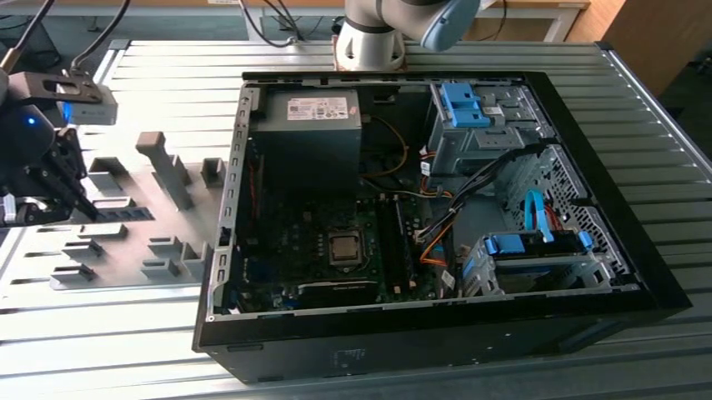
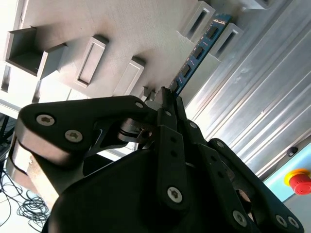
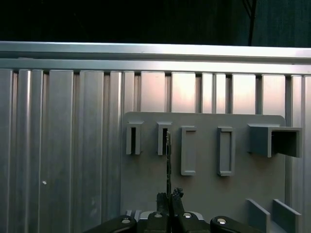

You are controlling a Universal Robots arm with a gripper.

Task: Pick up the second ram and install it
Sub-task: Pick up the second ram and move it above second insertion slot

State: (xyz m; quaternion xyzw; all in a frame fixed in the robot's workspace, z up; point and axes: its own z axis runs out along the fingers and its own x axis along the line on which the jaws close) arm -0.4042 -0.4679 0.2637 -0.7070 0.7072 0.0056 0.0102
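Black linkage arms of your gripper [image 2: 167,97] sit closest to the lens in the second wrist view. They converge on two fingertips pinched together on the near end of the second ram [image 2: 197,55], so you have the stick clamped.

From the fingertips the ram runs straight ahead, standing on its long edge. Its blue board and row of black chips show in the second wrist view. In the first wrist view you see it edge-on, as a thin dark line leading away from the tips. Its far end lines up there with a slotted grey fixture block. Whether the board touches the block you cannot tell from these frames.

More slotted grey blocks stand in a row to one side of the gripper, all on a flat grey fixture plate [image 3: 206,194] under the ram. Beyond and around the plate runs the ribbed aluminium table [image 3: 58,145].

In the exterior view, the open computer case [image 1: 445,354] lies well apart from your gripper, toward the exterior view's right, with its motherboard [image 1: 317,242] facing up.
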